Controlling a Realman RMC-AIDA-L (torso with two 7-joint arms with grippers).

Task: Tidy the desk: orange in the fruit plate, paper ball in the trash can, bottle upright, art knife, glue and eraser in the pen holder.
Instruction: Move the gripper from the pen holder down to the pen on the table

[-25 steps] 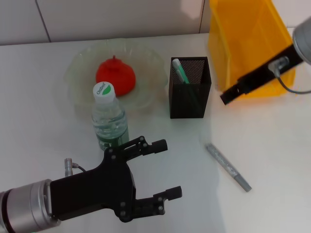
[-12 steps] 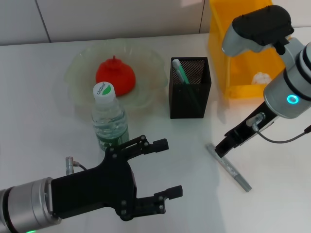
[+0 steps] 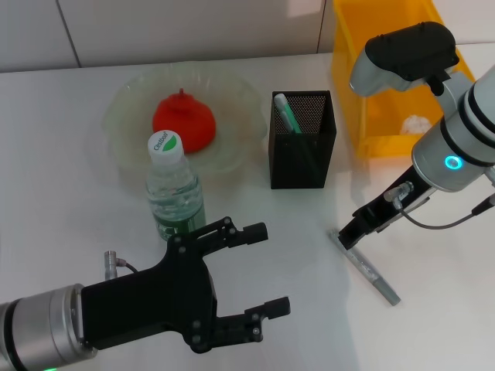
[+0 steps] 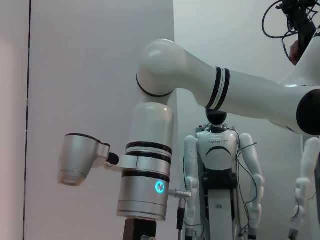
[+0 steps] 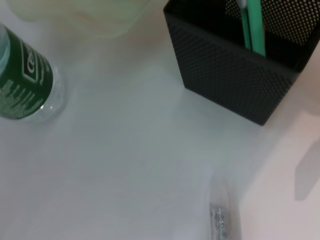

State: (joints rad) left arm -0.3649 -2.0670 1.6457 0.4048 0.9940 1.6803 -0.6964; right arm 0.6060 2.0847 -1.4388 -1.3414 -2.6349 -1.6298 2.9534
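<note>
The grey art knife (image 3: 363, 267) lies flat on the white desk, right of the black mesh pen holder (image 3: 303, 139); it also shows in the right wrist view (image 5: 220, 220). My right gripper (image 3: 354, 233) hangs just over the knife's end nearest the holder. My left gripper (image 3: 271, 268) is open and empty at the front, below the upright bottle (image 3: 174, 185). The orange (image 3: 183, 120) sits in the glass fruit plate (image 3: 124, 100). A green-and-white stick (image 3: 286, 112) stands in the pen holder. The paper ball (image 3: 418, 122) lies in the yellow trash can (image 3: 387, 69). No eraser is in view.
The right wrist view shows the pen holder (image 5: 235, 75), the green stick (image 5: 252, 25), the bottle (image 5: 25, 75) and the plate's rim (image 5: 100, 20). The left wrist view shows only my right arm (image 4: 150, 165) and a humanoid robot (image 4: 217, 165) behind it.
My right arm has come away from the trash can and down to the knife's near end, moving slightly left in the last half second. The left arm has not moved.
</note>
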